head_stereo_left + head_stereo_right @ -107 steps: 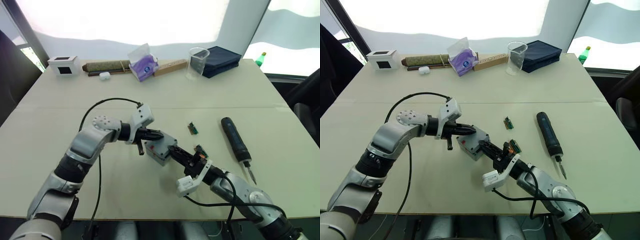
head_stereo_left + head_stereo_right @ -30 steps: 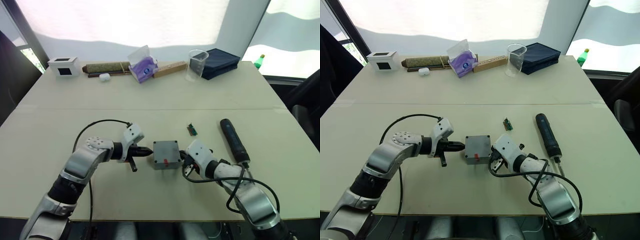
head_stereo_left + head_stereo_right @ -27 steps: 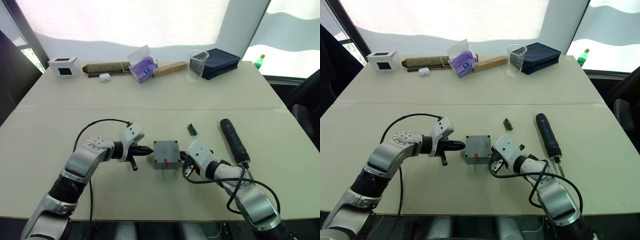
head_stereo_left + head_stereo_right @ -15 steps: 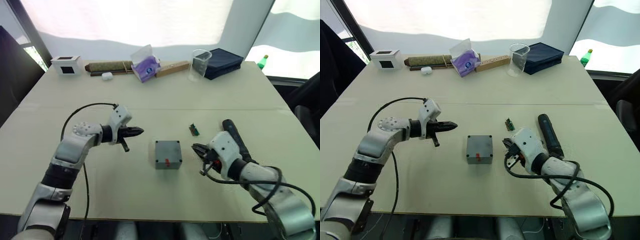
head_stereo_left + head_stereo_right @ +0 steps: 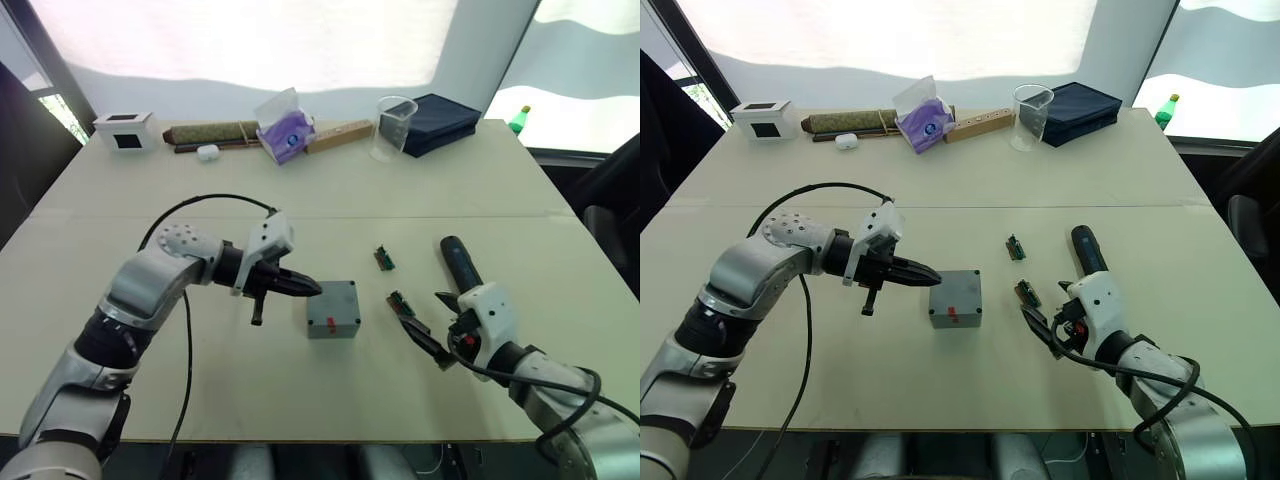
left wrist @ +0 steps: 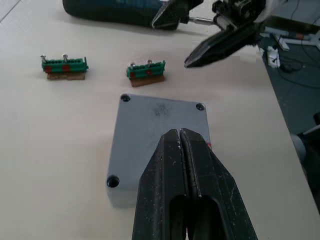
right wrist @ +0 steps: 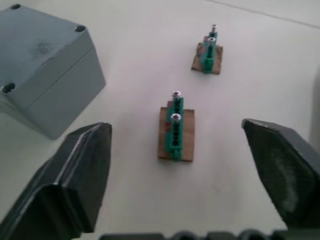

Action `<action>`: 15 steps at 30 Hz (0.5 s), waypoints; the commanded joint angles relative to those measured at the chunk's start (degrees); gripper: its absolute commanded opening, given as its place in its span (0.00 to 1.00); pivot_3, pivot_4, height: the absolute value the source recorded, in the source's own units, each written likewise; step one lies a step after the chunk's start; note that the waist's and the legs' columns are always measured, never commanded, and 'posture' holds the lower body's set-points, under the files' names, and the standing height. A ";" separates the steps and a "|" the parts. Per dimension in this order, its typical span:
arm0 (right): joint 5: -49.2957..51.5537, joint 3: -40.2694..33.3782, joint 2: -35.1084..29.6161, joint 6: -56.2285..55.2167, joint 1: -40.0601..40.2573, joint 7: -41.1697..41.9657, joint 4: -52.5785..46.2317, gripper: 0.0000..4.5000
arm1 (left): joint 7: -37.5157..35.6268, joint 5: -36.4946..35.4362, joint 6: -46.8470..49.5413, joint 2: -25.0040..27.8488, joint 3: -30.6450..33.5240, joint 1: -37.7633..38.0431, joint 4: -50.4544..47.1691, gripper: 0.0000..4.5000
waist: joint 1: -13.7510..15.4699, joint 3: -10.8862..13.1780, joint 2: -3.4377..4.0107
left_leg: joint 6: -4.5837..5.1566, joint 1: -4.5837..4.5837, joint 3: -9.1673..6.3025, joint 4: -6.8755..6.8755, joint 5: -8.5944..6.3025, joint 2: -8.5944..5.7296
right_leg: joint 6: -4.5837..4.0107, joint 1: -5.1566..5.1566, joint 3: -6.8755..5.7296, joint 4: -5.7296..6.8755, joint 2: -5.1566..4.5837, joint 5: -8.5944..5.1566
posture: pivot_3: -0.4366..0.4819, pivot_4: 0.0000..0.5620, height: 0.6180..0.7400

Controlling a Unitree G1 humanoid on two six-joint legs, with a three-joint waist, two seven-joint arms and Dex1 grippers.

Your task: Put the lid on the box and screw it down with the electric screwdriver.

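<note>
Left eye view | left gripper (image 5: 312, 289) jaws together, hovering above the box's (image 5: 333, 308) left edge: we risk shoving the loose lid (image 6: 160, 125) | right gripper (image 5: 428, 322) jaws apart: could knock green connector (image 7: 175, 132) | electric screwdriver (image 5: 459, 263) untouched, far right.

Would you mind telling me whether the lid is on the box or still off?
On. The lid sits flush on the box, a seam running between them, corner holes dark, so whether screws are in cannot be told.

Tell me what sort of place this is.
Probably a lab or workshop bench by a window: a beige table holding an electric screwdriver, green terminal blocks, a grey box and a beaker.
</note>
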 commanded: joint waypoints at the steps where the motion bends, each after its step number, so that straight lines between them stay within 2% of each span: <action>1: -0.09 0.99 -0.19 -3.10 -0.73 -0.83 0.83 0.99 | 1.11 -0.13 -0.71 -0.45 1.10 -0.47 -0.56 0.00 | 0.05 0.00 0.00 | 0.00 0.00 0.00 0.00 0.00 0.00 | 0.00 0.00 0.00 0.00 0.00 0.00 | 0.48 0.27 1.00; 4: -2.28 2.04 0.06 -7.56 -1.98 -2.45 4.86 0.99 | 3.43 0.16 -1.68 -1.90 1.72 0.12 -0.90 0.00 | 0.12 0.00 0.01 | 0.00 0.00 0.00 0.01 0.00 0.00 | 0.00 0.01 0.00 0.00 0.00 0.00 | 0.48 0.27 1.00; 5: -2.52 2.12 0.15 -8.54 -2.19 -2.84 5.75 0.87 | 4.30 -0.04 -1.37 -2.36 2.05 0.30 -1.09 0.00 | 0.13 0.01 0.01 | 0.01 0.00 0.00 0.02 0.00 0.00 | 0.00 0.01 0.00 -0.01 0.00 0.00 | 0.48 0.27 1.00; 6: -2.76 2.71 -0.30 -9.42 -2.16 -2.47 6.53 0.83 | 4.72 -0.04 -1.42 -2.60 2.14 0.49 -1.33 0.00 | 0.14 0.00 0.01 | 0.01 -0.01 0.01 0.03 0.00 0.00 | 0.00 0.01 0.01 -0.01 0.00 0.00 | 0.48 0.27 1.00; 11: -2.90 4.35 -0.41 -11.42 -2.87 -2.33 9.11 0.42 | 5.59 -0.38 -1.10 -2.66 1.98 0.99 -2.35 0.00 | 0.19 0.01 0.01 | -0.03 -0.01 0.00 0.00 0.02 0.00 | 0.00 -0.01 0.01 -0.01 0.00 0.00 | 0.48 0.27 1.00; 15: -2.96 5.37 -0.50 -12.24 -3.14 -2.23 10.14 0.42 | 6.06 -0.45 -0.94 -1.94 2.42 1.49 -2.72 0.00 | 0.13 0.01 0.02 | -0.05 -0.01 0.00 0.01 0.03 0.00 | 0.00 0.00 0.01 0.00 0.00 0.00 | 0.48 0.27 1.00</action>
